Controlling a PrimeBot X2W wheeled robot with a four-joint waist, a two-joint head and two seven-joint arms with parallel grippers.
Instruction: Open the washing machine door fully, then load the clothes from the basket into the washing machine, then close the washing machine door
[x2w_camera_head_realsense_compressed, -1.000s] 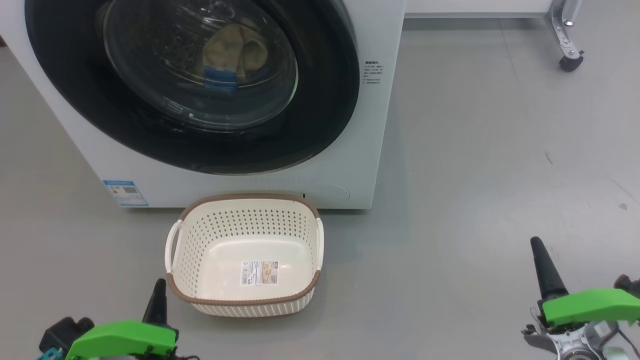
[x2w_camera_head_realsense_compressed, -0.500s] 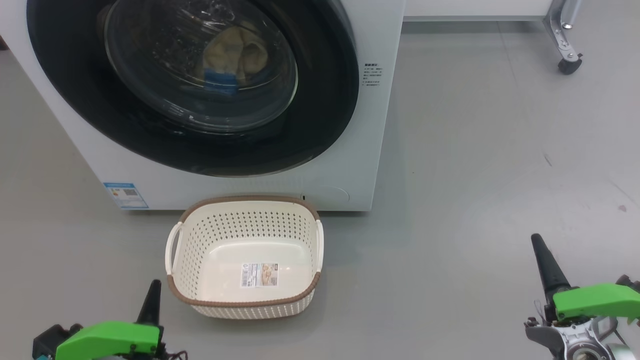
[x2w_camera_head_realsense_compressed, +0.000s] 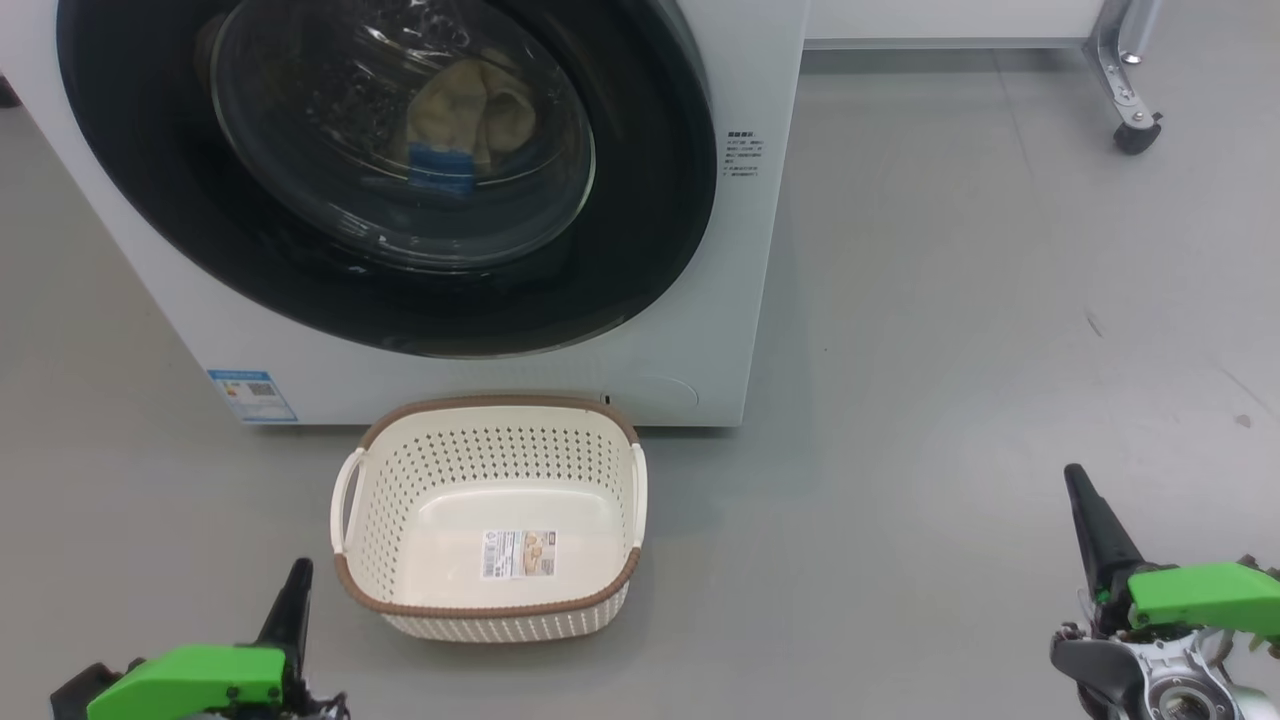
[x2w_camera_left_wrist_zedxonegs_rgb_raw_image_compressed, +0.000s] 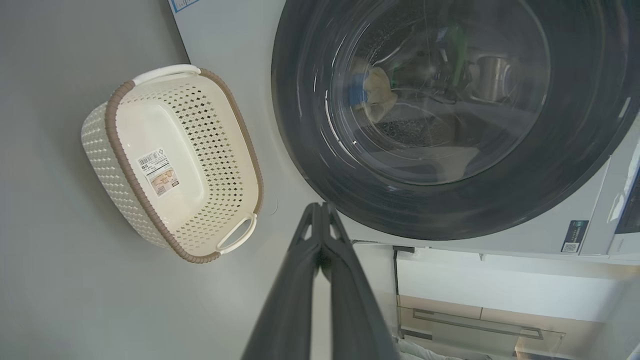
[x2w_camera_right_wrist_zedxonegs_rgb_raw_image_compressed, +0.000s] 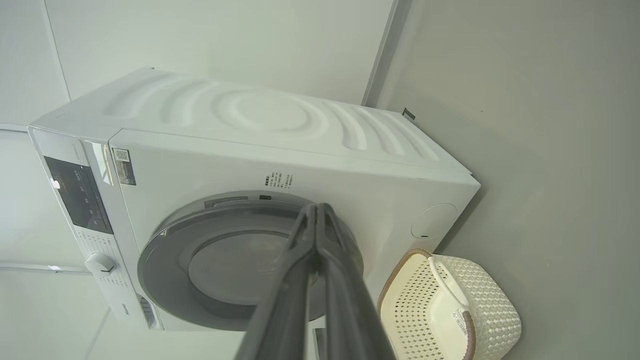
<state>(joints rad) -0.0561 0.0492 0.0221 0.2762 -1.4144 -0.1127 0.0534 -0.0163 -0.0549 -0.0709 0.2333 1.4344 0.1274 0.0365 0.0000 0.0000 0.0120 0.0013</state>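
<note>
Floor (x2w_camera_head_realsense_compressed: 950, 300) around me is smooth matte grey, with a few dark scuffs (x2w_camera_head_realsense_compressed: 1097, 318) on my right. Far right there's a metal leg (x2w_camera_head_realsense_compressed: 1115, 50) on a black caster (x2w_camera_head_realsense_compressed: 1137, 133), beside a low white panel (x2w_camera_head_realsense_compressed: 950, 15). Plain white wall (x2w_camera_right_wrist_zedxonegs_rgb_raw_image_compressed: 225, 40) behind. Light is soft and even, shadows faint.

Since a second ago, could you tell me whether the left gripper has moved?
Yes: against the basket, the left gripper has slid left and back toward the robot, jaws shut.
</note>
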